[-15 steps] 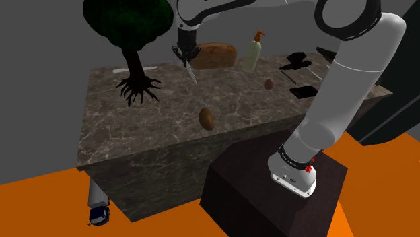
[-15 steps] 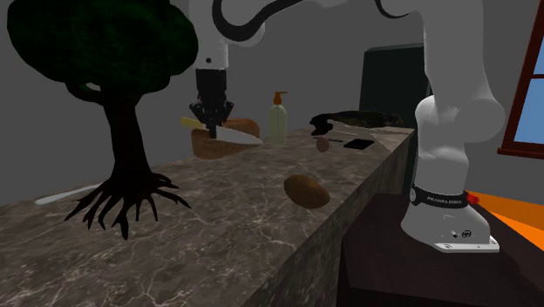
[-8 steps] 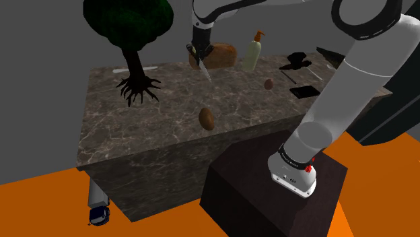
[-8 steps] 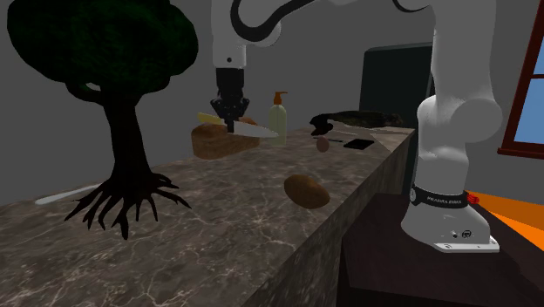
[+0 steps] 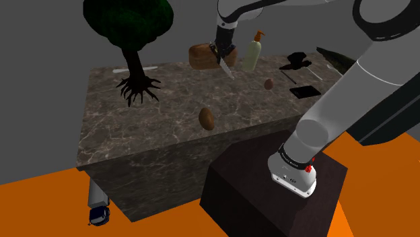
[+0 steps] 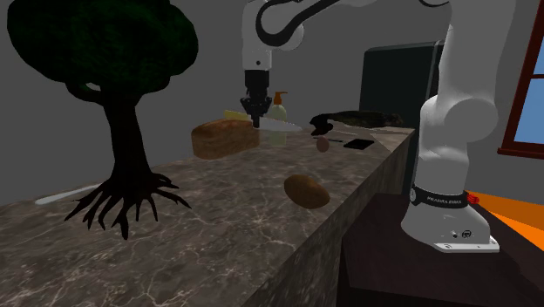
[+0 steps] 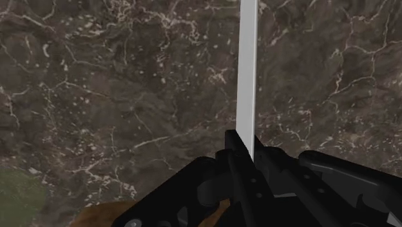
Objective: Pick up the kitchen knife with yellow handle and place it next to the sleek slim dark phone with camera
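Observation:
The kitchen knife (image 6: 277, 125) hangs above the marble counter (image 5: 168, 128), with my gripper (image 5: 221, 55) shut on it near the handle. Its yellow handle (image 6: 234, 115) sticks out behind the fingers, and the pale blade (image 5: 228, 68) points down and forward. In the wrist view the blade (image 7: 248, 77) runs straight away from my gripper (image 7: 241, 169) over bare marble. The knife is in the air just in front of the bread loaf. The dark slim phone (image 5: 304, 91) lies flat near the counter's end at the shoulder view's right, and is also in the second exterior view (image 6: 357, 143).
A brown bread loaf (image 5: 201, 56) and a soap bottle (image 5: 252, 54) stand at the counter's back. A dark tree-shaped ornament (image 5: 131, 40) stands at the shoulder view's left. A potato (image 5: 207, 118) lies near the front edge, a small brown lump (image 5: 268, 84) and a black object (image 5: 296, 62) near the phone.
My gripper has carried the knife along the back of the counter toward the shoulder view's right, from beside the tree past the bread loaf toward the soap bottle.

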